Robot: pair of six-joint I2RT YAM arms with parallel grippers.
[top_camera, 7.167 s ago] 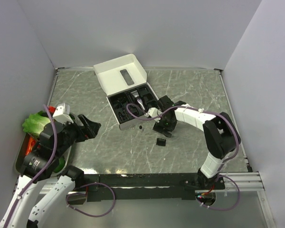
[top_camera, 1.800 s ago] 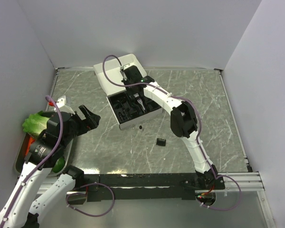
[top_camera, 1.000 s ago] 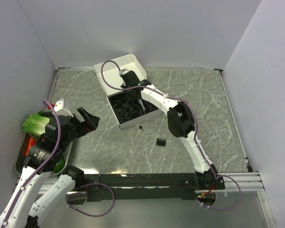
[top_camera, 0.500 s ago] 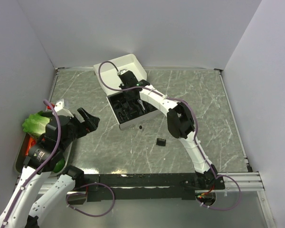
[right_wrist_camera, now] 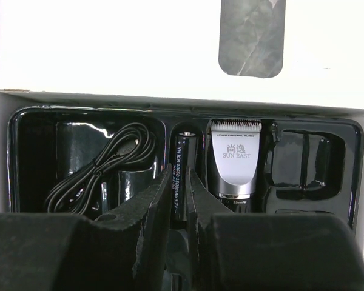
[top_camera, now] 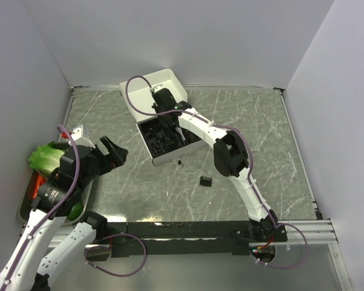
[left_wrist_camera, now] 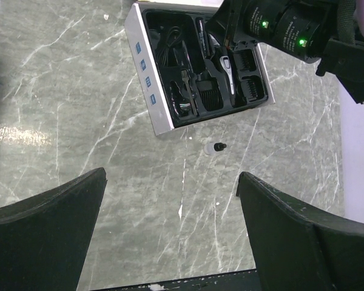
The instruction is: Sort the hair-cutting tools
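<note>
Right gripper [right_wrist_camera: 179, 182] hangs over the black moulded insert [right_wrist_camera: 33, 157] of the white box [right_wrist_camera: 109, 48], jaws parted only a slit with a black battery [right_wrist_camera: 181, 154] showing between them, and whether they pinch it I cannot tell; the hair clipper [right_wrist_camera: 235, 160] lies in the slot beside the battery, the coiled cord [right_wrist_camera: 106, 167] in the one on its other side. Left gripper [left_wrist_camera: 171, 176] gapes wide and empty above the grey veined marble tabletop [top_camera: 261, 133], where one black comb attachment [top_camera: 204, 180] lies apart from the box. Plain white walls [top_camera: 200, 36] close three sides.

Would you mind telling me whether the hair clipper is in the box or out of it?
In. The clipper lies in a slot of the box's black insert, next to the battery.
</note>
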